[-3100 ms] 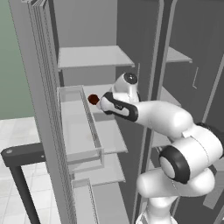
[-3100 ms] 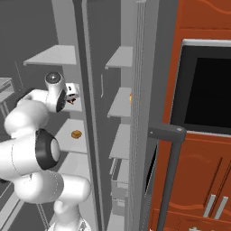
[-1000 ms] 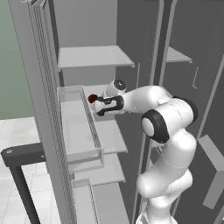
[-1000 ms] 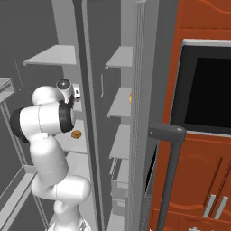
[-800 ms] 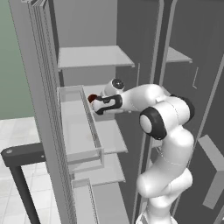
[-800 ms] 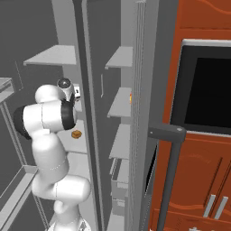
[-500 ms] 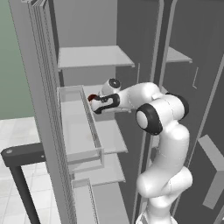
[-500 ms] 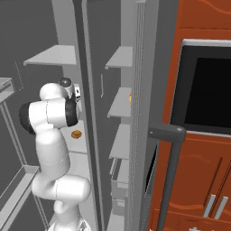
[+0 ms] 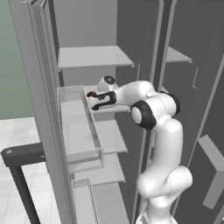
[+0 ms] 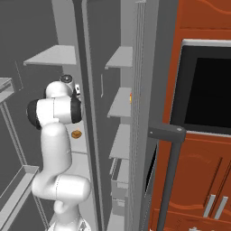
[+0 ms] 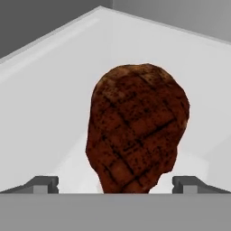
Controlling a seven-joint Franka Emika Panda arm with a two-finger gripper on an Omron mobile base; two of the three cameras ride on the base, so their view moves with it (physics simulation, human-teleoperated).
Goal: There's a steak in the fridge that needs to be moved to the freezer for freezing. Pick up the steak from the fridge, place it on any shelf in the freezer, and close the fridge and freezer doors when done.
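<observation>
**Open gripper set either side of the steak on the fridge shelf**

Here the white arm's two-finger gripper (image 9: 92,99) is seen reaching deep into the wider compartment of the tall grey side-by-side fridge (image 9: 94,57), at the level of the second broad pale grey shelf (image 9: 109,108). In the hand view the gripper (image 11: 115,182) is shown with its two small dark fingertips (image 11: 43,183) spread wide, one at each lower corner. Directly ahead of the gripper, and between the two tips, the small dark red-brown rounded steak (image 11: 137,128) with a cross-hatched seared surface is found resting on the pale shelf floor. The steak is seen very close to the gripper, its lower end reaching down between the fingertips; a gap is left on each side, so neither tip is shown touching it. Nothing is gripped.

In the left base view a sliver of the steak (image 9: 90,94) is visible just beyond the gripper, beside the clear door bin (image 9: 78,127) hung on the open fridge door. Below the gripper, one shelf lower, a flat round orange-tan disc (image 10: 76,133) is seen in the right base view. To the gripper's right the narrower freezer compartment (image 9: 192,87) stands open, with a short narrow grey freezer shelf (image 9: 177,55) near its top.
</observation>
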